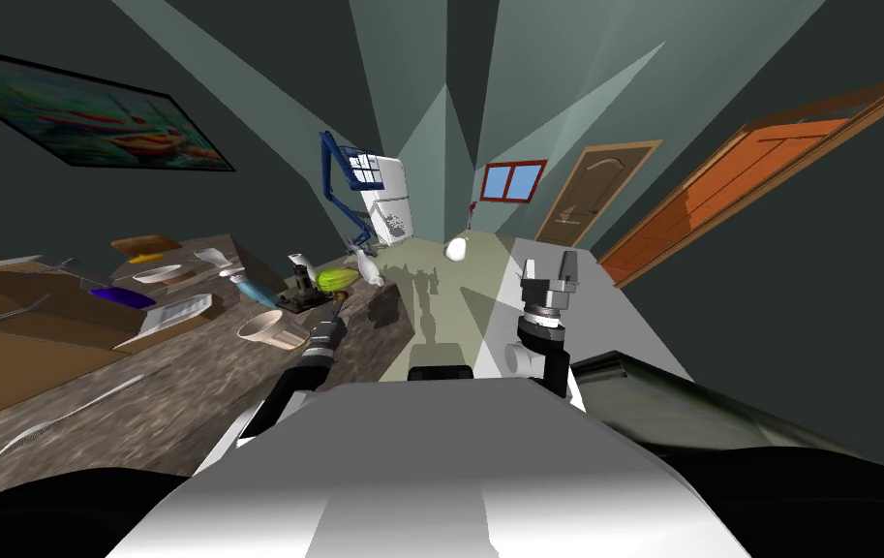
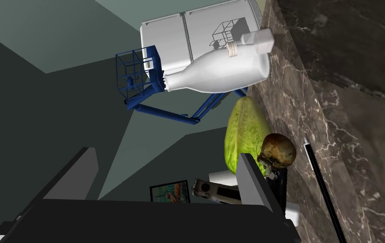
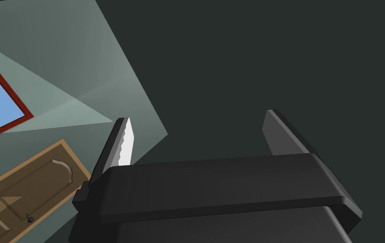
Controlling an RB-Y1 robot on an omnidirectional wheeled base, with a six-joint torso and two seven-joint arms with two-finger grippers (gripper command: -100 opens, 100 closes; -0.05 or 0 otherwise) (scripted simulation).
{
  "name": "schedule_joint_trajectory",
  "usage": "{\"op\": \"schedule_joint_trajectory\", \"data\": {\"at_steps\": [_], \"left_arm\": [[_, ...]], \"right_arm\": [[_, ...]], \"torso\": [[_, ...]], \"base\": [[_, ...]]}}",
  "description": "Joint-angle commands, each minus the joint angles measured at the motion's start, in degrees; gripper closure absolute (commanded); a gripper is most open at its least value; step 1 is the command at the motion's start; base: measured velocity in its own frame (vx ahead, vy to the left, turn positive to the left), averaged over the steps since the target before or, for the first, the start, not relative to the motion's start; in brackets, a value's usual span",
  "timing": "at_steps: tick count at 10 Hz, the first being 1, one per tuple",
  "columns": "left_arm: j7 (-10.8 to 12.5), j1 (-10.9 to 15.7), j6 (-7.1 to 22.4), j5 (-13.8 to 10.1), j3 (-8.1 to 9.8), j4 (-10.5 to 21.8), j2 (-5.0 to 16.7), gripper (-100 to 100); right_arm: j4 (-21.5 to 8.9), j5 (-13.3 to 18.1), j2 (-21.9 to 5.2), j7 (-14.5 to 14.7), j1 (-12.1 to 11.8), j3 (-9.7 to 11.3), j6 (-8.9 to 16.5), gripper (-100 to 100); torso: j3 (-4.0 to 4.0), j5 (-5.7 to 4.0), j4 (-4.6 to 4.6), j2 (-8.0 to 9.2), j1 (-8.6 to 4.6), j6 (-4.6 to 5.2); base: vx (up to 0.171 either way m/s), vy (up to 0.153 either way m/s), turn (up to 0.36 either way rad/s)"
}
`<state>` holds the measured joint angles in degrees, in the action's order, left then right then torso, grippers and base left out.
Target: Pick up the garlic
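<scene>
The garlic (image 2: 278,151), a brownish bulb, lies on the dark marbled counter (image 2: 339,105) against a green leafy vegetable (image 2: 244,130). My left gripper (image 2: 165,152) is open. The garlic sits just outside the finger (image 2: 252,179) nearest the counter, not between the two fingers. In the head view the left gripper (image 1: 333,318) hangs over the counter's edge (image 1: 188,373), close to the green vegetable (image 1: 335,279). My right gripper (image 1: 548,263) is raised over the floor and open, its fingers wide apart with nothing between them (image 3: 197,116).
A white bottle (image 2: 216,74) lies beyond the vegetable, and a thin black rod (image 2: 320,181) rests on the counter beside the garlic. A bowl (image 1: 273,329), plates and trays crowd the counter further left. A white fridge (image 1: 389,199) stands at the far end.
</scene>
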<state>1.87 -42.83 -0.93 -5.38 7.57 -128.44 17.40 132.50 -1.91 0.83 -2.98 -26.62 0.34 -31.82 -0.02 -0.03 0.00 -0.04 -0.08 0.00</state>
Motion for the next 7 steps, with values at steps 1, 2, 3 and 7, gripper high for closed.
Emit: {"op": "schedule_joint_trajectory", "data": {"at_steps": [1, 2, 3, 7], "left_arm": [[0.2, 0.1, 2.0, -0.2, 0.42, 0.4, 0.8, -100], [0.3, -0.4, 4.1, -0.4, 0.73, 0.5, 1.9, -100], [0.3, -0.8, 5.7, -0.5, 1.05, 0.8, 3.1, -100], [0.4, -1.5, 10.3, -0.8, 1.74, 1.3, 5.8, -100]], "right_arm": [[0.0, 0.0, 0.0, 0.0, 0.0, 0.0, 0.0, 0], [0.0, 0.0, 0.0, 0.0, 0.0, 0.0, 0.0, 0], [0.0, 0.0, 0.0, 0.0, 0.0, 0.0, 0.0, 0], [0.0, 0.0, 0.0, 0.0, 0.0, 0.0, 0.0, 0]], "torso": [[0.00, 0.00, 0.00, 0.00, 0.00, 0.00], [0.00, 0.01, 0.00, 0.00, 0.05, -0.01], [0.00, 0.02, 0.00, -0.01, 0.09, 0.00], [-0.08, 0.06, -0.03, -0.14, 0.25, 0.00]], "base": [[0.017, -0.017, -0.031], [0.023, -0.008, -0.053], [0.042, 0.006, -0.095], [0.048, 0.023, -0.056]]}}
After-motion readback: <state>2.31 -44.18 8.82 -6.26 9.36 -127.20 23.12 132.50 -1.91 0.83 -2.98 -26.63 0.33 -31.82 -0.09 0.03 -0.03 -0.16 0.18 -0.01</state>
